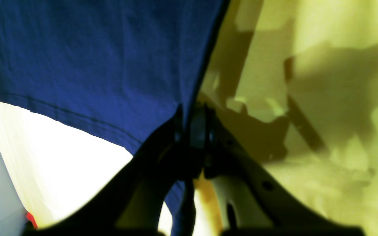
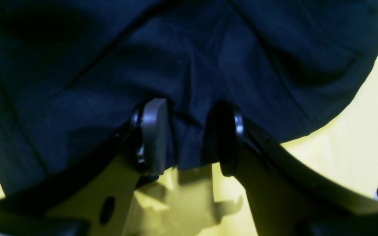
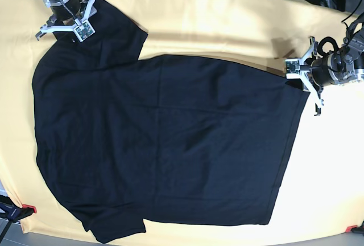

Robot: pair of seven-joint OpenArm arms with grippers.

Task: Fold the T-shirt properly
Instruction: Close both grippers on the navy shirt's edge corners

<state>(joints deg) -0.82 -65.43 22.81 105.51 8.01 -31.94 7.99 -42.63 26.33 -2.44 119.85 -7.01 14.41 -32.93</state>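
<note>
A large black cotton T-shirt (image 3: 159, 143) lies flat, long axis left-right on the yellow-clothed surface (image 3: 227, 24). Left fingers (image 1: 192, 131) pinch its right hem corner; right fingers (image 2: 189, 134) straddle the far-left sleeve, spread.

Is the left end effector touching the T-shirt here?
Touching. The left wrist view shows the left end effector shut on the T-shirt, pinching its edge.

The T-shirt (image 3: 159, 143) is soft matt black cloth with a fine knit and a stitched hem (bluish in the left wrist view). The tablecloth (image 3: 227, 24) is smooth matt yellow fabric. The right end effector (image 2: 189, 136) has a dull grey pad and dark, faintly glossy hard parts.
</note>
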